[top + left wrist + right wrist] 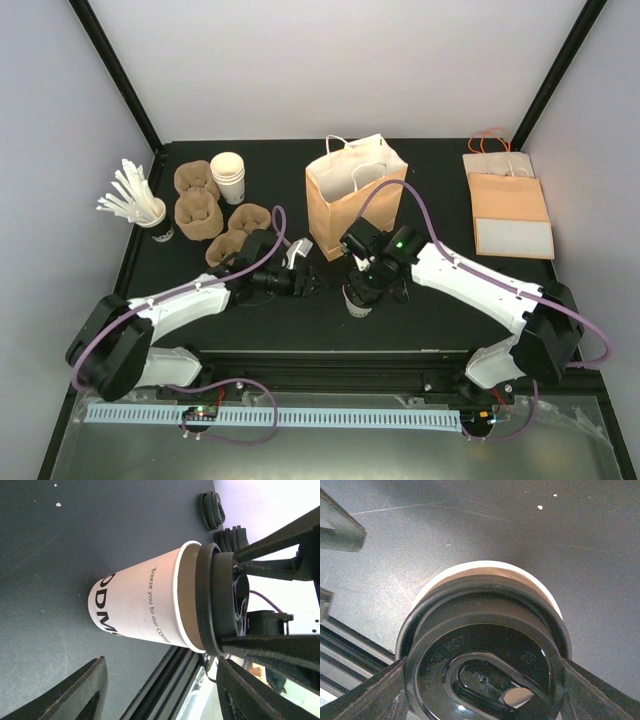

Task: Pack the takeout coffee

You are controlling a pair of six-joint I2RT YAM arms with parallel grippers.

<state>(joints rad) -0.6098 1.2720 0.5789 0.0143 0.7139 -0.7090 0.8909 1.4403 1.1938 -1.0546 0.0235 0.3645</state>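
Grip on the lid [220,605] — my right claw [484,690] clamps it over the takeout coffee [145,605], ready to set down; left claw [162,695], nine o'clock, gapes empty.

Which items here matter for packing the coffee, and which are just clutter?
Job: takeout coffee, right tool gripping its lid, open brown paper bag, left tool.
Lying about: stack of white cups, cup of stirrers, cardboard holders, flat bags.

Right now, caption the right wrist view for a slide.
Right fingers clasp the round black plastic lid just above a small white paper cup.
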